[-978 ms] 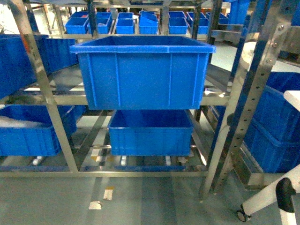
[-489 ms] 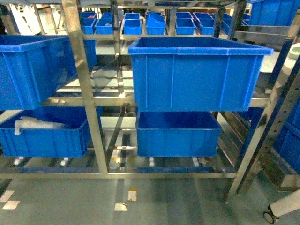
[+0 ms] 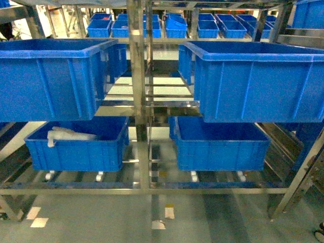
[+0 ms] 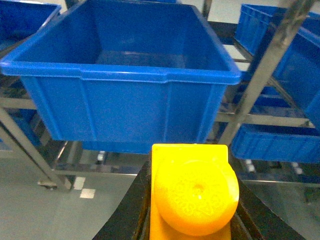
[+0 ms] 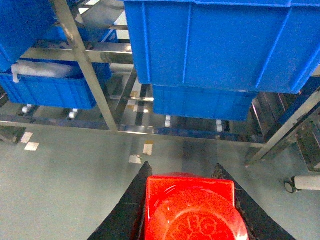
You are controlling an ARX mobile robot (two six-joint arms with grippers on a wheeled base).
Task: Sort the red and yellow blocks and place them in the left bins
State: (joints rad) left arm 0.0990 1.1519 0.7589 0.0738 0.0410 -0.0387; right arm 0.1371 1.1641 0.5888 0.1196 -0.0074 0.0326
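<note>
The steel rack's upright post [image 3: 139, 96] is now sitting mid-view, a second large deep blue plastic crate [image 3: 48, 76] showing left. The left gripper [image 4: 192, 200] is clamping the glossy orange-yellow toy brick [image 4: 194, 197]; the right gripper [image 5: 190, 210] is clamping the glossy red brick [image 5: 192, 212].

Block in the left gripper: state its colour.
Orange-yellow. The block sits clamped in the left gripper, clearest in the left wrist view.
</note>
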